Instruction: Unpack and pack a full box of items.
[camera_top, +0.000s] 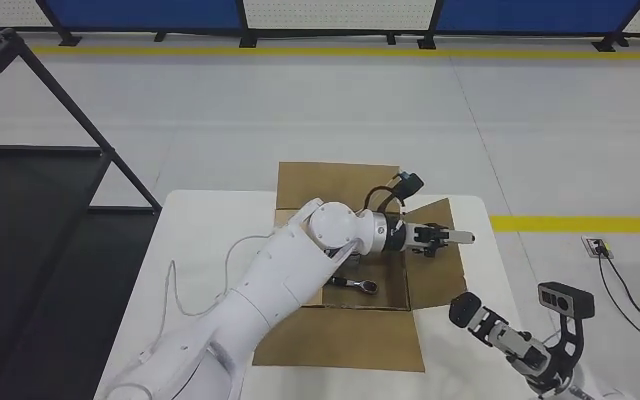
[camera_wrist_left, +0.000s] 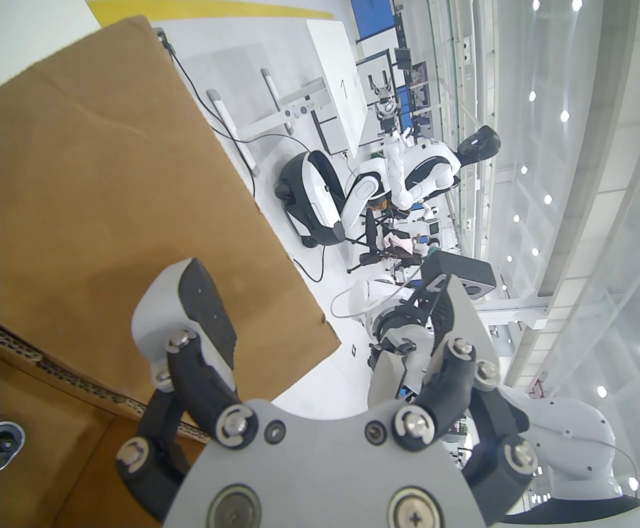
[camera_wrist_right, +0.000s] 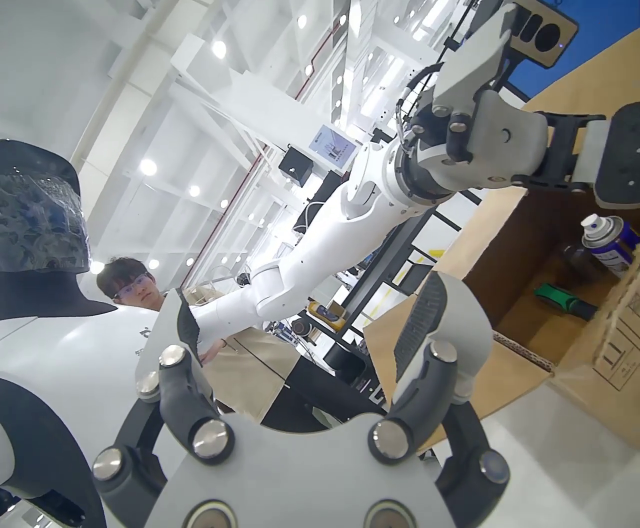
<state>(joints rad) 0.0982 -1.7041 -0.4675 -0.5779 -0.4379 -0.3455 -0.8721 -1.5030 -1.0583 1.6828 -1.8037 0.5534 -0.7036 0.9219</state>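
An open cardboard box (camera_top: 340, 185) stands on the white table (camera_top: 200, 230) with its flaps folded out. Inside lie a metal ratchet wrench (camera_top: 352, 285), a blue-and-white spray can (camera_wrist_right: 607, 240), a dark jar (camera_wrist_right: 575, 256) and a green-handled tool (camera_wrist_right: 562, 300). My left gripper (camera_top: 450, 238) hangs over the box's right flap (camera_wrist_left: 100, 200), open, with nothing between its fingers (camera_wrist_left: 205, 305). My right gripper (camera_top: 463, 309) is off the box's near right corner, raised above the table, open and empty (camera_wrist_right: 305, 320).
A black metal frame (camera_top: 60, 200) stands left of the table. The box's front flap (camera_top: 340, 340) lies flat toward the table's near edge. Bare table shows left of the box.
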